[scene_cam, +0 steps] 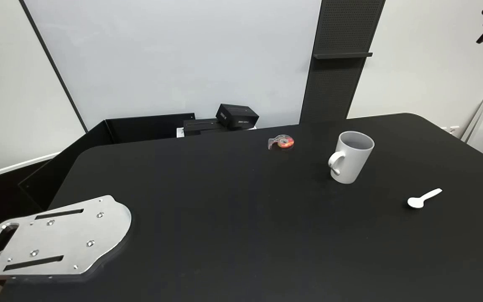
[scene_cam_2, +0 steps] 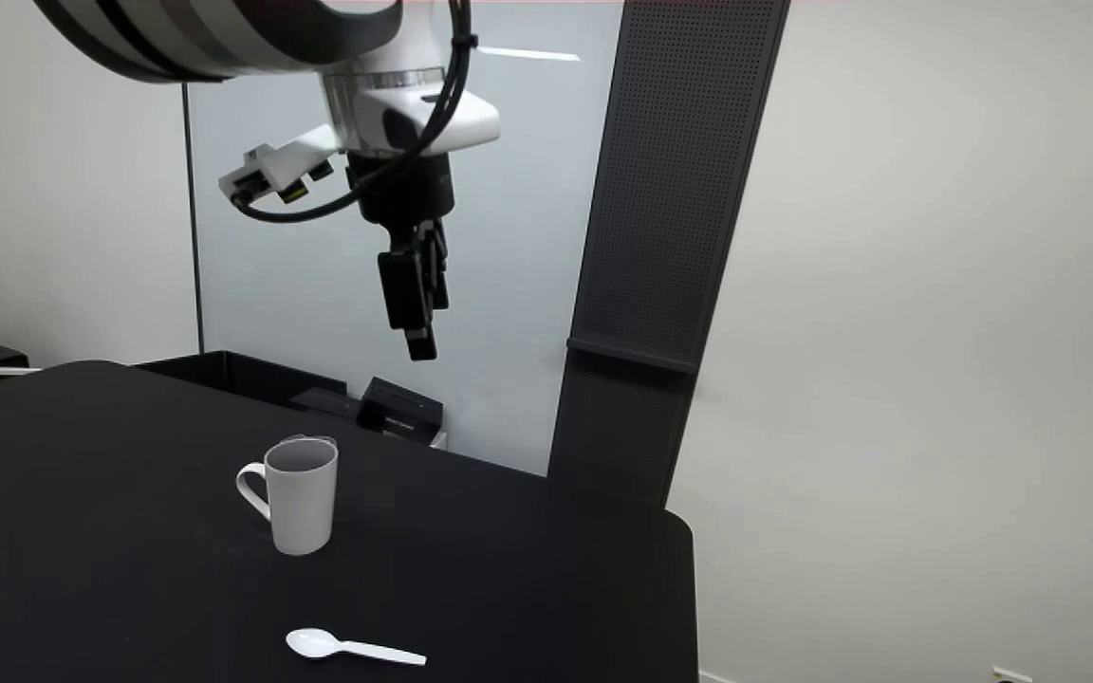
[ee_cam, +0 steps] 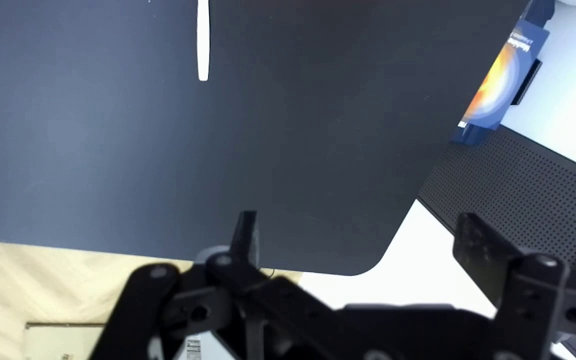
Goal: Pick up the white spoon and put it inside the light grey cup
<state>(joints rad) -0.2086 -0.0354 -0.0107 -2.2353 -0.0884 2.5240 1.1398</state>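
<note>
The white spoon (scene_cam: pixel 417 202) lies flat on the black table, apart from the cup. It also shows in an exterior view (scene_cam_2: pixel 317 643); the wrist view shows only its handle (ee_cam: pixel 203 42), at the top edge. The light grey cup (scene_cam: pixel 350 161) stands upright with its loop handle to the side. It shows in an exterior view (scene_cam_2: pixel 303 503) too and is out of the wrist view. My gripper (scene_cam_2: pixel 429 334) hangs high above the table, well away from both. In the wrist view the gripper (ee_cam: pixel 358 215) has its fingers wide apart with nothing between them.
A red tape dispenser (scene_cam: pixel 284 141) lies behind the cup. A silver metal plate (scene_cam: pixel 69 235) lies at the table's left side. Black boxes (scene_cam: pixel 237 116) sit behind the table (scene_cam: pixel 224 209). A perforated dark wall panel (scene_cam_2: pixel 660 190) with a shelf stands behind.
</note>
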